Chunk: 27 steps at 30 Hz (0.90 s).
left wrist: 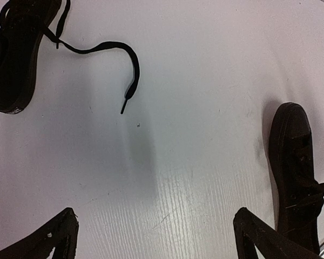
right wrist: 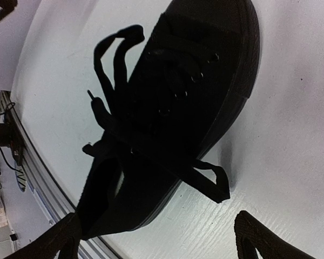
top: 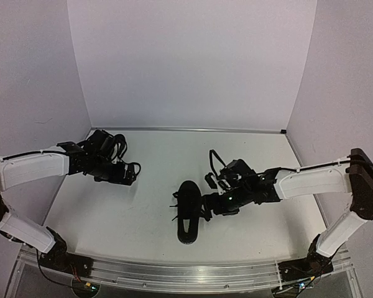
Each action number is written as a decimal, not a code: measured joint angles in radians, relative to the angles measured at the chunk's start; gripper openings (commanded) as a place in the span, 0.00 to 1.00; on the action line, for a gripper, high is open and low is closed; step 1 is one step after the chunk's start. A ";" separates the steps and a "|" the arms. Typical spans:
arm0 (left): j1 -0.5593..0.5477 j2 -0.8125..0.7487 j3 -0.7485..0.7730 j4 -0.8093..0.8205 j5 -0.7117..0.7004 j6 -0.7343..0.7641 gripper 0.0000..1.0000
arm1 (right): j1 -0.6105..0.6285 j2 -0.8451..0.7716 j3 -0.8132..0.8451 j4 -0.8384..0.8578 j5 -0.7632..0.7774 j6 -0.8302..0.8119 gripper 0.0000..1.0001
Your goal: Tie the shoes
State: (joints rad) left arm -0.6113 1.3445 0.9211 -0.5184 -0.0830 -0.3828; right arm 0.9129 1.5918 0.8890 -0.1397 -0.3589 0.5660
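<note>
Left jaws: mine gape, empty, over the white counter [left wrist: 178, 135].
Right jaws: released above the black canvas lace-up shoe [right wrist: 194, 91].

Left wrist view: the far shoe [left wrist: 13, 59] is cut off by the top left corner. The heel end of the near shoe [left wrist: 294, 172] is partly behind a fingertip. From above, the far shoe is mostly hidden under the left arm. Right wrist view: the near shoe's toe runs past the top edge. Only the tips of the left pincer [left wrist: 154, 240] and right pincer [right wrist: 156, 237] show.
</note>
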 measured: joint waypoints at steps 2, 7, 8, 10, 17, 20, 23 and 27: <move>0.000 -0.011 0.000 0.003 0.001 -0.007 1.00 | 0.013 0.040 0.022 -0.012 0.019 0.012 0.89; 0.001 -0.011 0.003 0.001 -0.006 -0.012 1.00 | 0.029 0.137 0.089 -0.033 0.057 0.035 0.94; 0.002 -0.004 0.008 -0.002 -0.015 -0.013 1.00 | 0.031 0.153 0.101 -0.038 0.061 0.040 0.95; 0.015 0.029 0.036 -0.016 -0.035 -0.015 1.00 | 0.034 0.178 0.126 -0.044 0.070 0.048 0.98; 0.209 0.263 0.259 -0.041 -0.084 0.039 0.99 | 0.042 0.204 0.177 -0.048 0.081 0.078 0.98; 0.283 0.376 0.368 -0.045 -0.100 0.092 0.99 | 0.047 0.204 0.182 -0.048 0.083 0.088 0.98; 0.344 0.479 0.452 -0.051 -0.088 0.146 0.99 | 0.054 0.203 0.183 -0.050 0.087 0.097 0.98; 0.408 0.618 0.557 -0.059 -0.067 0.210 0.99 | 0.072 0.203 0.191 -0.061 0.098 0.109 0.98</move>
State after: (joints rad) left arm -0.2035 1.9620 1.4778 -0.5777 -0.1502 -0.1728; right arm 0.9849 1.7950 1.0803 -0.2006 -0.2606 0.6752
